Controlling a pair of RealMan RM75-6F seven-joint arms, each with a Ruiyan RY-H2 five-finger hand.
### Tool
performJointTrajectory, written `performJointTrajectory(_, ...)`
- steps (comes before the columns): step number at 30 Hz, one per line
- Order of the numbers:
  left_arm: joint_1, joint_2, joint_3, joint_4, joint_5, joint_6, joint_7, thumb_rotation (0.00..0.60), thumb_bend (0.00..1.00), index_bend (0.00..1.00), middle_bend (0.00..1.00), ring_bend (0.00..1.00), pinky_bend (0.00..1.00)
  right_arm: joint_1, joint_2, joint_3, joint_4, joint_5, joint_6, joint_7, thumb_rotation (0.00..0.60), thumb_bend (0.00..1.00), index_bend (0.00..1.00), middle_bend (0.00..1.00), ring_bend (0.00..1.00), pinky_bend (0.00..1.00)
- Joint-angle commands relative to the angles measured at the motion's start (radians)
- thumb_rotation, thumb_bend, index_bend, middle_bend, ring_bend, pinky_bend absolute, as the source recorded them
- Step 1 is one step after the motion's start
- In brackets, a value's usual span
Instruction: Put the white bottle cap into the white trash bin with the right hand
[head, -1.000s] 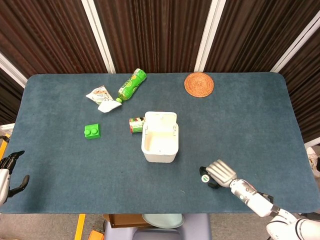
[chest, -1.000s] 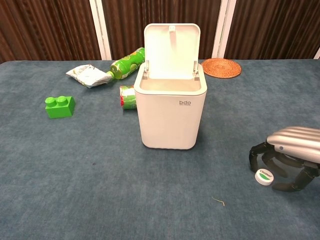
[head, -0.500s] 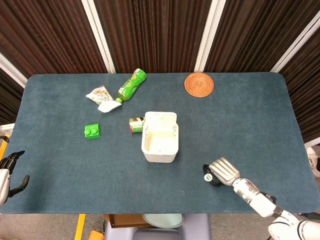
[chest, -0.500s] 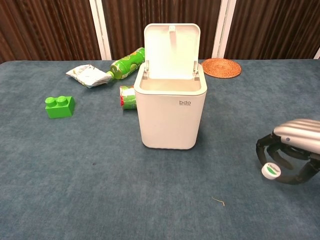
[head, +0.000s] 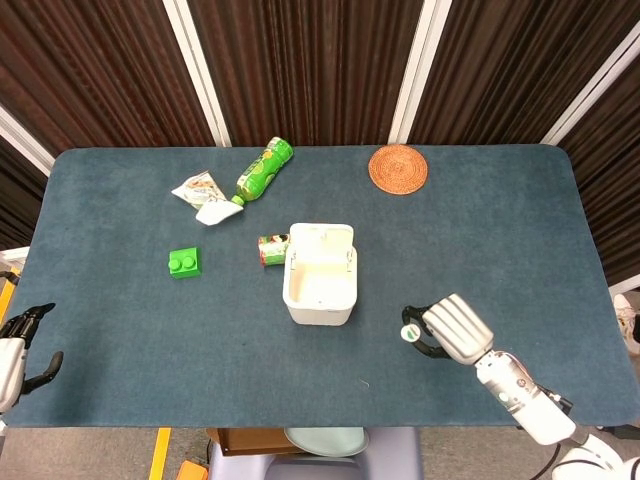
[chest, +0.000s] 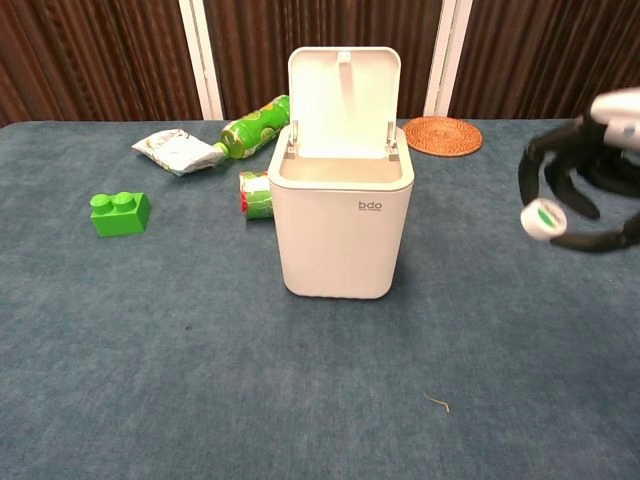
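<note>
The white bottle cap with green print is pinched in my right hand, high above the table at the right edge of the chest view. In the head view the cap shows at the fingertips of that hand, right of the bin. The white trash bin stands mid-table with its lid flipped up and its mouth uncovered. My left hand hangs off the table's left edge, fingers apart, holding nothing.
A green brick lies left of the bin. A small green can rests against the bin's left side. Behind are a green bottle, a crumpled wrapper and a woven coaster.
My right hand closed on the cap and lifted it off the table, rising well above the surface. The bin and the left hand have stayed put.
</note>
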Motion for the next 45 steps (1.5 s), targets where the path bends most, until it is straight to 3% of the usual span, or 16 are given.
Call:
performJointTrajectory(1,-0.002,-0.001,0.002,-0.001,0.000,-0.004,0.003,0.600,0.37,0.17,0.20,0.25,0.45,0.029,0.091,0.077,-0.153,0.086,-0.029,-0.078,0.600,0.37,0.68,0.82,0.90,1.00)
performJointTrajectory(8,-0.003,-0.001,0.002,-0.002,-0.002,-0.006,0.006,0.600,0.37,0.17,0.20,0.25,0.45,0.120,0.028,0.177,-0.152,0.220,-0.103,-0.176,0.600,0.37,0.67,0.82,0.90,1.00)
performJointTrajectory(18,-0.003,0.002,0.004,-0.002,-0.001,-0.009,0.002,0.600,0.38,0.17,0.21,0.25,0.45,0.258,-0.174,0.249,0.013,0.377,-0.195,-0.259,0.600,0.37,0.66,0.82,0.90,1.00)
performJointTrajectory(20,-0.003,0.003,0.003,-0.002,-0.003,-0.009,-0.001,0.600,0.38,0.17,0.21,0.25,0.45,0.273,-0.206,0.253,0.045,0.391,-0.197,-0.268,0.600,0.37,0.62,0.82,0.90,1.00)
performJointTrajectory(22,-0.003,0.004,0.003,-0.001,-0.003,-0.009,-0.004,0.600,0.38,0.17,0.21,0.25,0.45,0.282,-0.227,0.251,0.066,0.398,-0.197,-0.270,0.600,0.31,0.50,0.82,0.90,1.00)
performJointTrajectory(26,-0.002,0.004,0.003,-0.002,0.000,-0.006,-0.005,0.600,0.38,0.18,0.21,0.25,0.45,0.285,-0.237,0.240,0.080,0.388,-0.194,-0.256,0.600,0.19,0.37,0.82,0.90,1.00)
performJointTrajectory(33,-0.004,0.003,0.005,-0.001,-0.001,-0.011,-0.002,0.600,0.38,0.18,0.21,0.25,0.45,0.237,-0.173,0.213,0.022,0.304,-0.116,-0.212,0.600,0.14,0.25,0.82,0.90,1.00)
performJointTrajectory(40,-0.005,0.001,0.006,-0.003,0.002,-0.009,0.008,0.600,0.38,0.18,0.21,0.25,0.45,0.047,-0.054,0.116,-0.067,0.081,0.182,-0.189,0.600,0.14,0.31,0.82,0.88,1.00)
performJointTrajectory(45,-0.006,-0.002,0.009,-0.008,0.007,-0.009,0.023,0.600,0.38,0.18,0.22,0.25,0.45,-0.130,0.009,0.003,0.031,-0.053,0.400,-0.160,0.600,0.14,0.35,0.82,0.82,1.00)
